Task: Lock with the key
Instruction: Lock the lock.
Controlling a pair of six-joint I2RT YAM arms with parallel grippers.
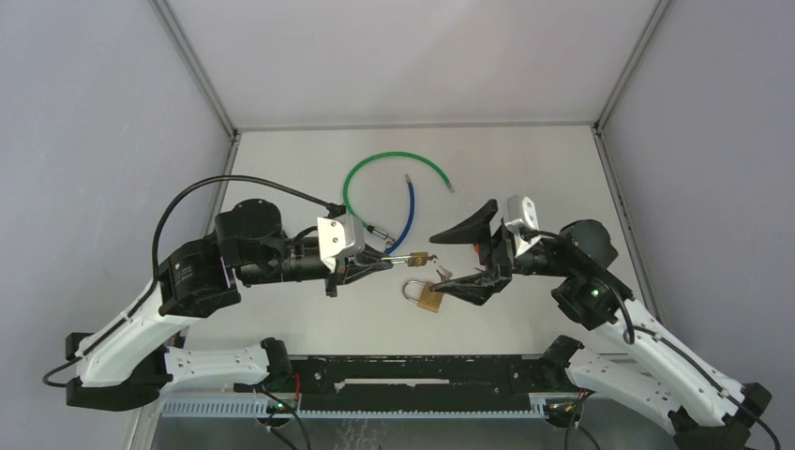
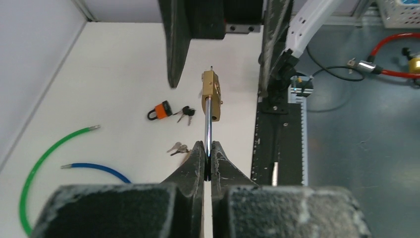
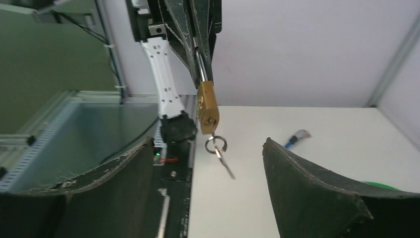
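Right now the left gripper (image 2: 208, 151) is pinched tight on the shackle of the brass padlock (image 2: 211, 96), holding it off the table (image 1: 525, 169) with the body pointing toward the right arm. A key ring (image 3: 216, 144) hangs off the lock's free end with a key (image 3: 226, 167) dangling from it; I can't tell whether a key is seated in the keyway. The right gripper (image 1: 439, 264) is spread wide, one finger on each side of that end, not touching it. In the right wrist view the gap is much wider than the lock, with room on both sides. A second padlock (image 1: 427, 296) lies flat on the table right at the tip of the near finger; can't tell if they touch. On the far side of the held lock sit an orange padlock (image 2: 159, 110) with its own keys (image 2: 184, 113), and loose keys (image 2: 178, 148) nearer the left fingers. The green cable (image 1: 392, 159) and blue cable (image 1: 407, 214) lie further back, apart from both grippers. The black rail (image 1: 412, 367) runs along the table's near edge, close to the work zone on that side. The grey walls (image 1: 84, 141) close in the left, right and back edges, well apart from the grippers.
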